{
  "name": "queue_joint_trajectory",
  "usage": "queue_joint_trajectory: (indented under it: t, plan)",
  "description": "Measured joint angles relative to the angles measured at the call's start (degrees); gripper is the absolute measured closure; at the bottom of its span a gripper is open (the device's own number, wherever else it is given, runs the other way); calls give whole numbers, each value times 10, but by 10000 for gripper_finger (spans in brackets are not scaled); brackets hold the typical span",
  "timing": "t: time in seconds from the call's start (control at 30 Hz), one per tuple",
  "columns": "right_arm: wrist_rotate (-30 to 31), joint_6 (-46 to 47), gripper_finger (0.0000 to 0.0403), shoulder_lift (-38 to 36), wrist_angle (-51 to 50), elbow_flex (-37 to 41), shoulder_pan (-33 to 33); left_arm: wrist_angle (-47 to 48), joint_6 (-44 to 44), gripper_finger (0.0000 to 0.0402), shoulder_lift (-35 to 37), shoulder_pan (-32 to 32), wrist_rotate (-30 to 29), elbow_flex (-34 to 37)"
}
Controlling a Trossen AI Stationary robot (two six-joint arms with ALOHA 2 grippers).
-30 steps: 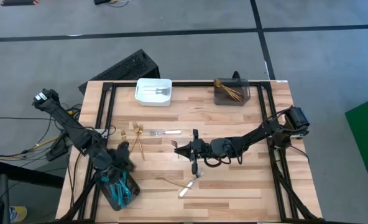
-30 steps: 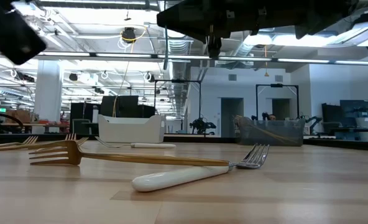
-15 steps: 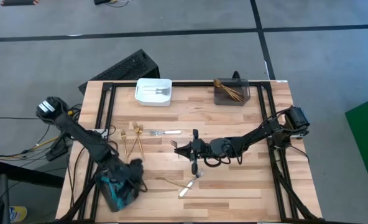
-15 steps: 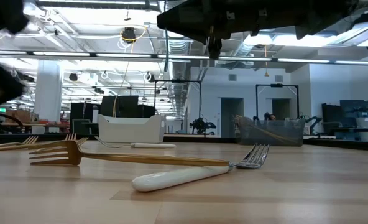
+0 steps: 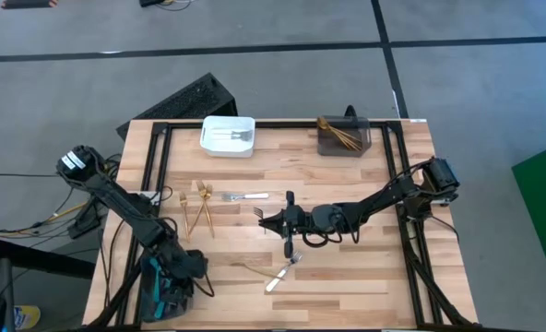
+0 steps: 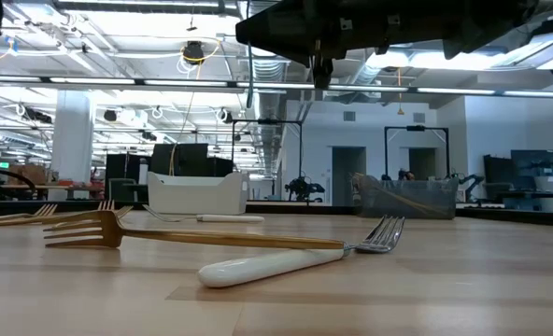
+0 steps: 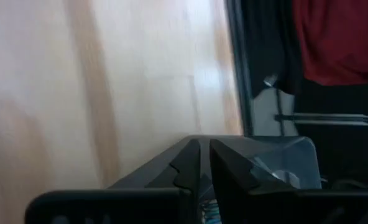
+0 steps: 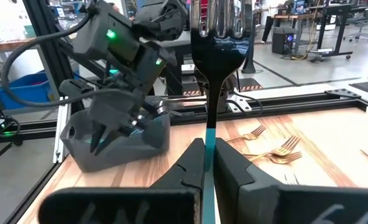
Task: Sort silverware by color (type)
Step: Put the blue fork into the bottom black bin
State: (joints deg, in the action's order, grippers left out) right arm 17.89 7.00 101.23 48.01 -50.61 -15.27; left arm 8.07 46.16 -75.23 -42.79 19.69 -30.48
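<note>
My right gripper [image 5: 284, 221] hangs over the table's middle, shut on a blue-handled fork [image 8: 209, 74] whose tines [image 5: 258, 214] point up. My left gripper [image 7: 204, 167] is shut with nothing between its fingers and tips down over the dark grey bin [image 8: 119, 146] at the near left corner, where blue handles [image 5: 167, 293] lie. Three gold forks [image 5: 197, 208] and a white-handled fork [image 5: 245, 195] lie flat left of centre. Another white-handled fork [image 6: 286, 263] lies crossed with a gold fork [image 6: 202, 238] near the front. My right gripper pinches the fork's blue handle [image 8: 209, 138] between its two fingers. The fingers lie level and point toward the table's left, across the fork. The fork stands upright at the fingertips, tines [image 8: 216, 15] up, lifted clear of the table.
A white bin [image 5: 228, 136] holding silver pieces stands at the far edge, left of centre. A dark bin [image 5: 344, 136] with gold pieces stands far right. A black frame [image 5: 153, 175] runs round the tabletop. Bare wood lies at the near right.
My left gripper has gone down and toward the table's near edge, tipping downward until it stands over the near-left bin, which its arm now partly covers. My right gripper and its fork have kept still.
</note>
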Motion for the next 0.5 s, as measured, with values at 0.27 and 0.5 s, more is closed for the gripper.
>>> queue_joint_trajectory:
  t: [0.27, 0.5]
  plan:
    - [0, 0, 369, 0, 0, 0, 0, -23, -25, 397, 62, -1, -23, 4]
    - [-1, 0, 369, 0, 2, 0, 0, -33, -70, 397, 77, 18, -65, 6]
